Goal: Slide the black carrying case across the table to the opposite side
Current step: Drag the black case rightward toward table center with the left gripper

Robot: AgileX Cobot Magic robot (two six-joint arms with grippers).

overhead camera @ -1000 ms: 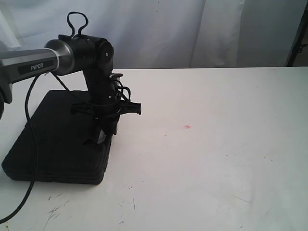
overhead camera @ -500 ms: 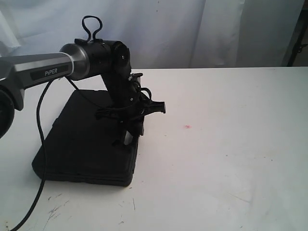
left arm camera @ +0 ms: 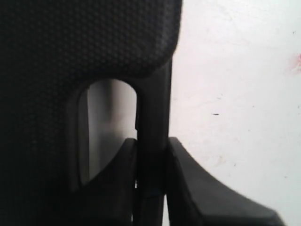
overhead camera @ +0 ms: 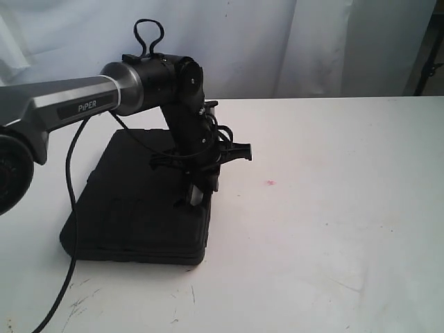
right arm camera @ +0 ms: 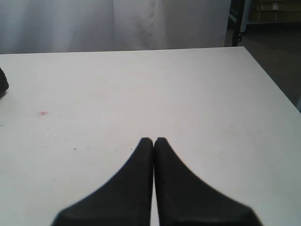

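Observation:
The flat matte black case point(overhead camera: 135, 208) lies on the white table point(overhead camera: 326, 208), left of the middle. My left gripper point(overhead camera: 196, 198) points down at the case's right edge and is shut on the handle bar. In the left wrist view the case point(left arm camera: 70, 42) fills the left part of the frame, and the handle bar point(left arm camera: 153, 122) beside the cut-out runs between the two fingers of the gripper point(left arm camera: 151, 143). My right gripper point(right arm camera: 154, 140) is shut with nothing in it, held over bare table; it does not show in the exterior view. The whole case point(right arm camera: 2, 82) shows in that view.
A tiny pink spot point(overhead camera: 270, 183) marks the table right of the case. Dark scuffs point(overhead camera: 80, 302) lie near the front left. A white curtain point(overhead camera: 277, 41) hangs behind the table's far edge. A black cable point(overhead camera: 69, 201) trails from the left arm over the case.
The left arm has moved to the right with the case in its grip, and the case has slid rightward across the table and turned slightly. The right gripper's earlier state is not shown.

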